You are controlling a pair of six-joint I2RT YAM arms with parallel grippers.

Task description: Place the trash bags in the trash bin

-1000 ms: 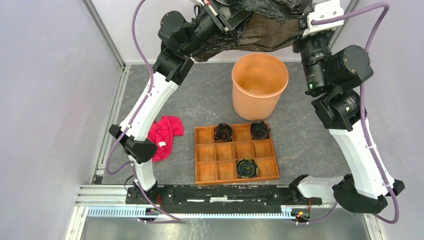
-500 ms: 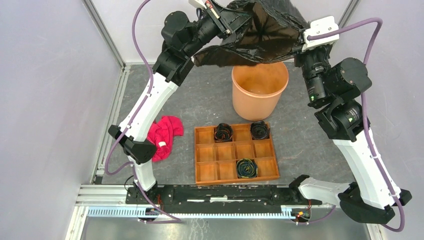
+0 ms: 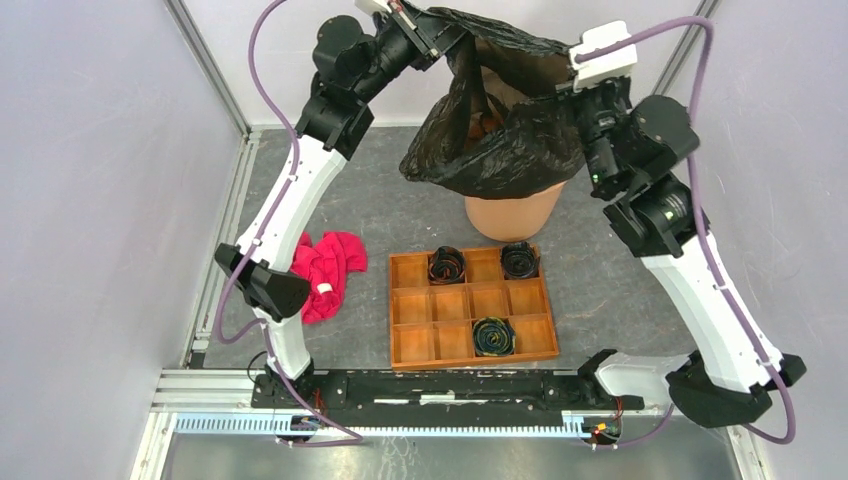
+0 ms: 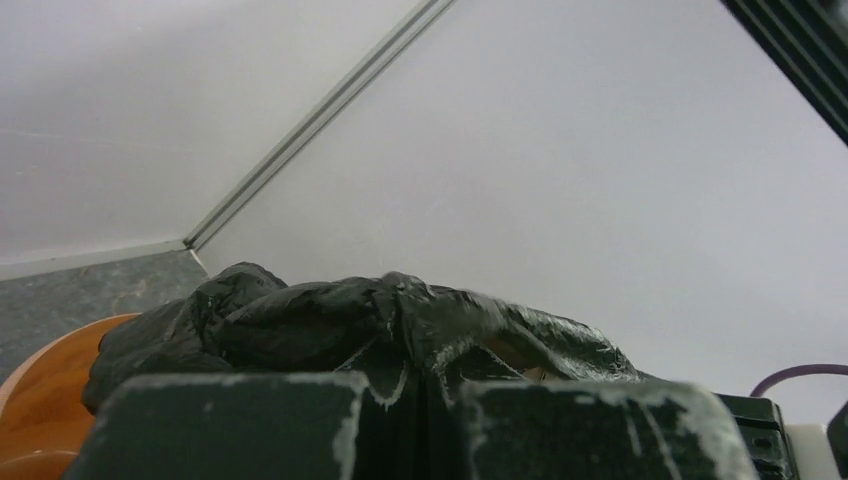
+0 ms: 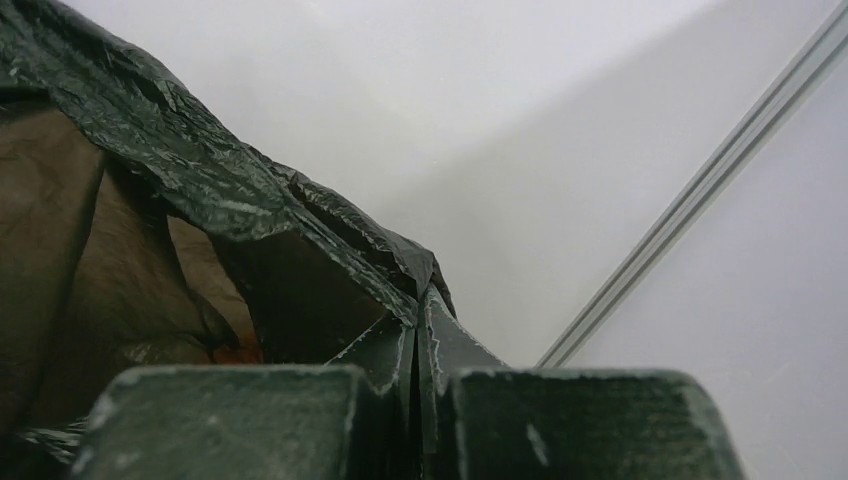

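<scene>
Top external view: shows a crinkly black trash bag (image 3: 495, 140) stretched in the air directly above the pale orange trash bin (image 3: 510, 212), sagging low enough to hide the bin's rim and mouth. Places the left gripper (image 3: 445, 30) above and to the left of the bin, clamped tight on one edge of the film, and the right gripper (image 3: 578, 95) above and to the right of the bin, pinched closed on the opposite edge. Borne out from both wrist cameras, with fingers pressed together and black plastic caught between them. Catches, from the left wrist, a slice of orange bin under the bag. Takes in, nearer the arm bases than the bin, a compartmented wooden tray (image 3: 470, 362) holding three black coils (image 3: 447, 264), and, left of the bin and nearer, a crumpled red cloth (image 3: 325, 270).
</scene>
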